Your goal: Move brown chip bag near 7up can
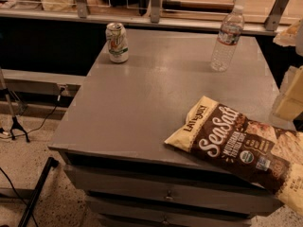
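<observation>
The brown chip bag [239,148] lies flat at the front right corner of the grey table [142,103], its white "Sea Salt" lettering facing up and its right end hanging past the table edge. The 7up can [117,42] stands upright at the table's back left corner, far from the bag. My gripper [292,94] shows only as pale blocky shapes at the right edge of the view, just above and to the right of the bag, not touching it.
A clear plastic water bottle [227,39] stands upright at the back right of the table. A railing with metal brackets [155,6] runs behind the table. Drawers [165,193] are under the tabletop. Cables and a stand leg [16,126] lie on the floor at left.
</observation>
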Controlling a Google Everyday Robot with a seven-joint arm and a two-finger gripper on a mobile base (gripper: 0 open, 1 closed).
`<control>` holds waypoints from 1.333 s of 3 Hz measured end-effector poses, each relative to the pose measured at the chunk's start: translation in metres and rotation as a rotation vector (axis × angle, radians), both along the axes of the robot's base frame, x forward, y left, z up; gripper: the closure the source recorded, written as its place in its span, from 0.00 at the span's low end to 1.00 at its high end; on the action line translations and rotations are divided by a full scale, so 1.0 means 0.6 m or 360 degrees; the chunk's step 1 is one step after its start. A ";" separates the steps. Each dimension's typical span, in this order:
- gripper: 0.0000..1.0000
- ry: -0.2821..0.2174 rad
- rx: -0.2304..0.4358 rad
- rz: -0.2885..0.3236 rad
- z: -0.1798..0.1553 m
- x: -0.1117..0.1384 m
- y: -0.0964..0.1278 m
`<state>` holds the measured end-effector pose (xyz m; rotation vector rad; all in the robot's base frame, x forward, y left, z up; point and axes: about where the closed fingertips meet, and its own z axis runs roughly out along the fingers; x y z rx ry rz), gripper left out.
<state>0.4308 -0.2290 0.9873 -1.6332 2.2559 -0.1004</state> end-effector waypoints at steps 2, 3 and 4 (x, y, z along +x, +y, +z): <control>0.00 0.0010 0.0017 -0.0014 -0.008 0.001 0.000; 0.00 0.0061 0.0057 -0.0024 -0.032 0.003 0.001; 0.00 0.0142 0.0076 -0.0041 -0.069 -0.001 -0.003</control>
